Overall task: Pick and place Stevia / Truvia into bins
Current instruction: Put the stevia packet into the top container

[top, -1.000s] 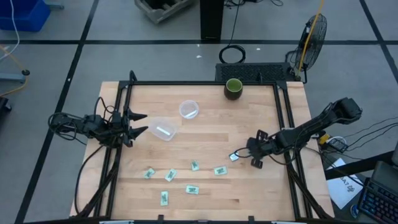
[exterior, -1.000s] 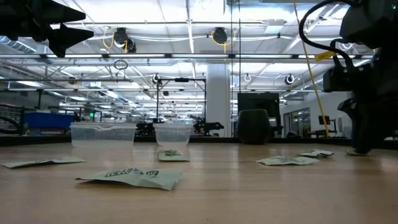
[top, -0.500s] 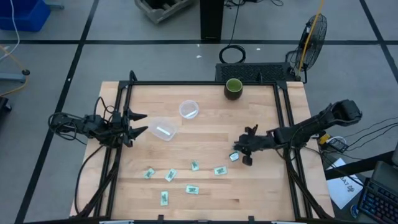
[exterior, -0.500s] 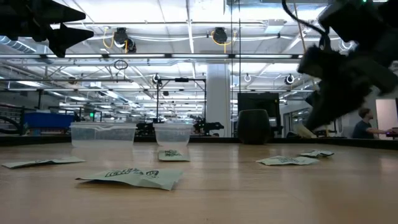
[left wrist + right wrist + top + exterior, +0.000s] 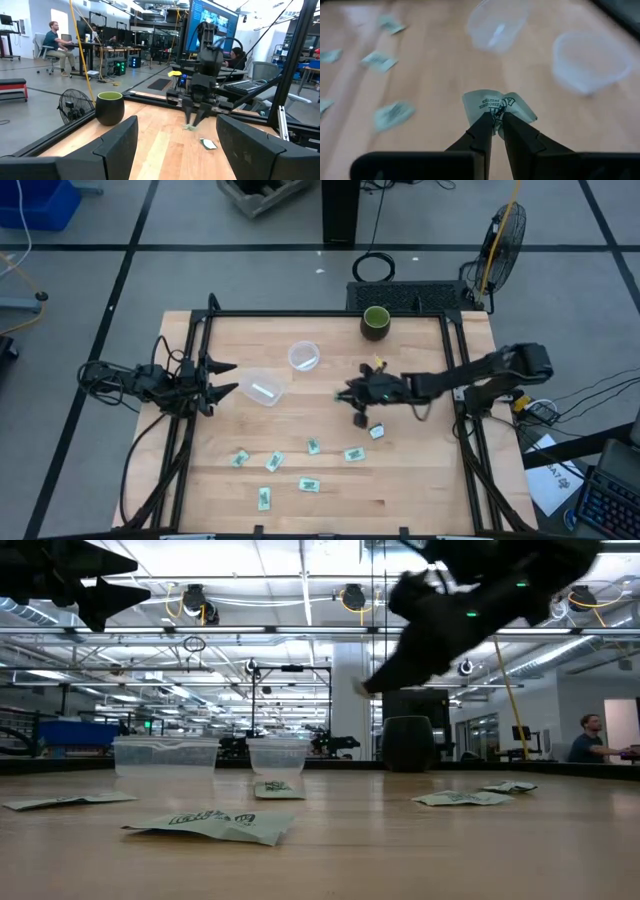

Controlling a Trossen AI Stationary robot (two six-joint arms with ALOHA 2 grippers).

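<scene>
Sachet [image 5: 262, 390] — inside wider tub [image 5: 245, 377].

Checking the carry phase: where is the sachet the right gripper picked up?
The sachet is pinched in the right gripper, in the air right of the two clear bins.

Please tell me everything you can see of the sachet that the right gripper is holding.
The sachet is a small flat paper packet, white with dark green print, bent and creased where it is pinched. The right gripper is shut on its lower edge, so it fans out beyond the fingertips. It hangs in the air above the wooden table, touching nothing else, right of the two clear bins.
</scene>
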